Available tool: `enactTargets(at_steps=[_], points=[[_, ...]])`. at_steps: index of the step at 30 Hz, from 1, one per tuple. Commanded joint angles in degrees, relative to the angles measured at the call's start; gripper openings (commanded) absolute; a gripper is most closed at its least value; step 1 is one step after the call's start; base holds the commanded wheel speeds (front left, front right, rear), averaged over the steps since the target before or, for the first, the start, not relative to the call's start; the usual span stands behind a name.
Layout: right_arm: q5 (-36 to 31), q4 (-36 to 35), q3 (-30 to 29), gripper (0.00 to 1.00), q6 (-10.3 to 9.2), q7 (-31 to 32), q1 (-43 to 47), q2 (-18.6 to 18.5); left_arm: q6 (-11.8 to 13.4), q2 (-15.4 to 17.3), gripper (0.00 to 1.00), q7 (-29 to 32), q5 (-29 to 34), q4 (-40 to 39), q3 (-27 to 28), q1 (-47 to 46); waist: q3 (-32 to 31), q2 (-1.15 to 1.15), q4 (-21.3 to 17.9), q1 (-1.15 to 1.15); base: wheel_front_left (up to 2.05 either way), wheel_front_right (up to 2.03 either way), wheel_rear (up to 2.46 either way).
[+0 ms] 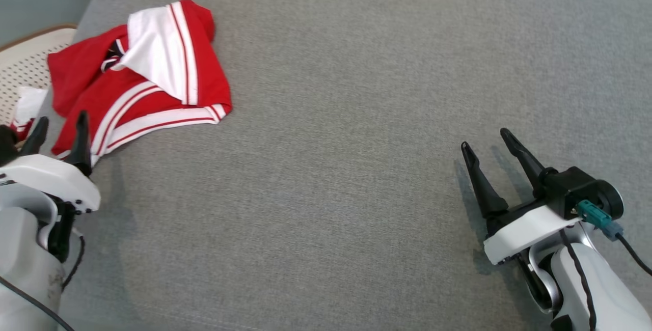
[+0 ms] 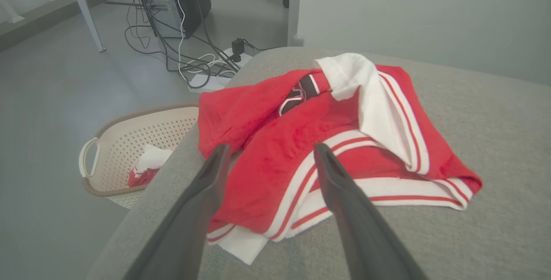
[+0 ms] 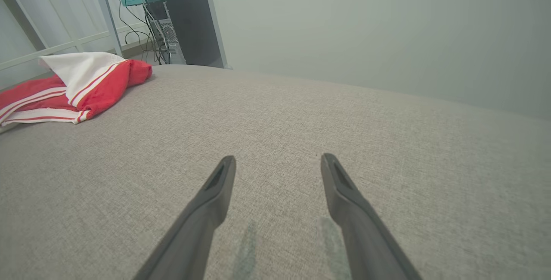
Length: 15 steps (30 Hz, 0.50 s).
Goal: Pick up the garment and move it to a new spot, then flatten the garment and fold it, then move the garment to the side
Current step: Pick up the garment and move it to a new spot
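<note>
**Garment bunched at far left, both grippers open**

The red-and-white garment [image 1: 147, 81] is lying crumpled at the far left of the grey fabric surface [image 1: 356, 117], with a white striped panel folded over on top. The left gripper [image 1: 62, 117] is pointing at its near edge, fingers spread and gripping nothing; whether they touch the cloth cannot be told. The right gripper [image 1: 484, 138] is hovering low at the near right, well apart from the garment, fingers spread and empty. A perforated basket [image 2: 129, 129] is sitting on the floor to the left.
</note>
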Motion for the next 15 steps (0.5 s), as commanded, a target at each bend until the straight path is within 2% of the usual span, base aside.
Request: enactTargets(at_steps=[1, 9, 15], points=[[0.0, -2.1, 1.1, 1.00, 0.23, 0.1, -0.9, -0.3, -0.2, 4.0, 1.00, 0.3, -1.0, 0.0, 1.3, -2.7, 1.9, 0.00, -1.9, 0.00, 0.00, 0.00, 0.00], [0.1, -4.4, 1.8, 1.00, 0.23, 0.7, -2.1, -1.2, -0.2, 7.9, 1.00, 2.2, -2.5, 5.2, 0.1, -6.1, 5.7, 0.00, -5.2, 0.00, 0.00, 0.00, 0.00], [-0.1, -6.0, 1.8, 1.00, 0.23, 0.9, -2.4, -1.4, 1.7, 9.0, 1.00, 2.6, -2.0, 8.5, -0.2, -7.9, 7.5, 0.00, -6.7, 0.00, 0.00, 0.00, 0.00]])
